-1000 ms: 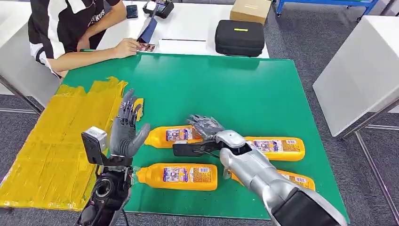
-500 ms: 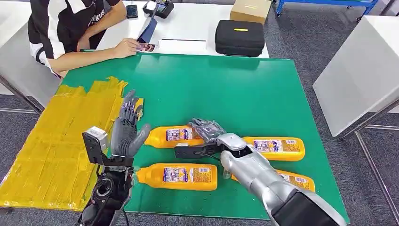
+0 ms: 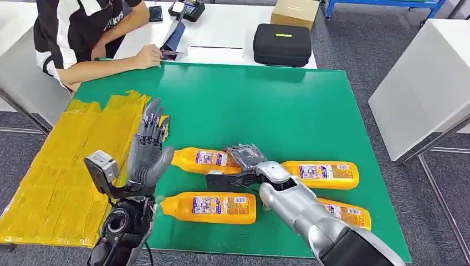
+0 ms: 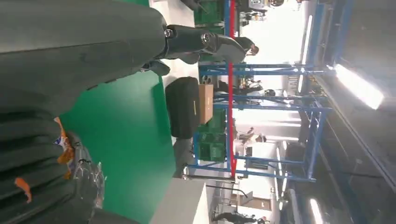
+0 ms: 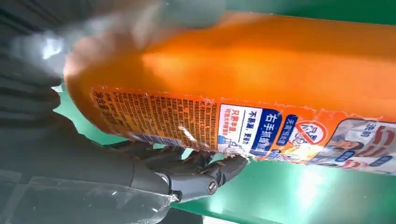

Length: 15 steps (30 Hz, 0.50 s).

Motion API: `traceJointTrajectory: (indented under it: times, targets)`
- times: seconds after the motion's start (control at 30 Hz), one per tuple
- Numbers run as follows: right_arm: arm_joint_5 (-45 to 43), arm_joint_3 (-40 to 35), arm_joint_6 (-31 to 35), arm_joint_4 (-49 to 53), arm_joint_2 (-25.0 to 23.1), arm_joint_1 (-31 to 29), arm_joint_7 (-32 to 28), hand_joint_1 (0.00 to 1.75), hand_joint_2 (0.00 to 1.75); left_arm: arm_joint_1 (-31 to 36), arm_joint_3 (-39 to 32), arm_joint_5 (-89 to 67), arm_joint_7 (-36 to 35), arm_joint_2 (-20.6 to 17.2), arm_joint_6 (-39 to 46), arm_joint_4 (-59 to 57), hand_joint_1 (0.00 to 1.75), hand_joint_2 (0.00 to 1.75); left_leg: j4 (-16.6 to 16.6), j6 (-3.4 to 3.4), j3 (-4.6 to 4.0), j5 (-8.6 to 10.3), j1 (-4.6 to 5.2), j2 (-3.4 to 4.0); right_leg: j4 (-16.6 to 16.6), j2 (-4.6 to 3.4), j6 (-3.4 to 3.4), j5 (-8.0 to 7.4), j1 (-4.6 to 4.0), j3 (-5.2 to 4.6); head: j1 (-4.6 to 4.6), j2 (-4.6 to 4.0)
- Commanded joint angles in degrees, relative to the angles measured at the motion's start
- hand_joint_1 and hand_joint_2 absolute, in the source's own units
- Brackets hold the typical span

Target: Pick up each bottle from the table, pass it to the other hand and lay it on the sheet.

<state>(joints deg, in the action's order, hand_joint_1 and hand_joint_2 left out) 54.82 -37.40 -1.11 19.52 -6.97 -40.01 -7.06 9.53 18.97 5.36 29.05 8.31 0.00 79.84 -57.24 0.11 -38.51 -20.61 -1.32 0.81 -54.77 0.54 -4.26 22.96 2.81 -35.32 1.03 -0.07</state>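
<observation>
Four orange bottles are lying on their sides on the green table, all toward the near edge. The one that matters, the held bottle [image 3: 202, 159], sits furthest from the near edge of the bunch, and the right hand [image 3: 244, 157] has its fingers wrapped around the bottle's base end. The right wrist view shows it up close, dark fingers [image 5: 196, 170] curled under the label, so it's gripping. Just nearer the edge is the second bottle [image 3: 209, 206], and off toward the right edge there's a third bottle [image 3: 321, 174], with a fourth bottle [image 3: 346, 213] half hidden behind the right arm.

The left hand [image 3: 148, 148] is up above the table, palm open, fingers spread, holding nothing, right by the bottle's cap end. The yellow sheet [image 3: 61, 166] covers the left edge of the table. Past the far edge a person [image 3: 83, 33] sits with an arm resting at the far left corner, and a black case [image 3: 282, 44] sits on a white table behind.
</observation>
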Motion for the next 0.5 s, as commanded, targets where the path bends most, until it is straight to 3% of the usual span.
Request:
traceJointTrajectory:
  times: [0.03, 0.23, 0.5]
  targets:
    - [0.3, 0.5, -0.2, -2.4, 0.3, -0.1, 0.5, 1.75, 1.75, 0.9, 0.8, -0.1, -0.1, -1.8, -0.3, -0.3, 0.00, 1.75, 0.0, 0.04, 0.33, -0.15, -0.02, -0.11, 0.0, 0.04, 0.31, 0.15, -0.05, 0.34, 0.00, 0.00]
    - [0.4, 0.9, 1.2, -2.1, 0.4, 0.1, 0.8, 1.73, 1.75, 1.1, 0.9, -0.2, -0.1, -1.9, -0.3, -0.7, 0.00, 1.75, 0.0, 0.04, 0.41, -0.17, -0.01, -0.12, 0.0, 0.04, 0.35, 0.17, -0.04, 0.41, 0.00, 0.00]
    - [-5.1, 12.3, 20.4, 5.0, 2.0, 2.0, -2.1, 1.75, 1.75, -0.6, 1.1, 0.0, 0.7, -2.2, -0.5, -0.7, 0.00, 1.75, 0.0, 0.04, 0.19, -0.07, 0.03, -0.08, 0.0, 0.04, 0.22, 0.08, 0.00, 0.21, 0.00, 0.00]
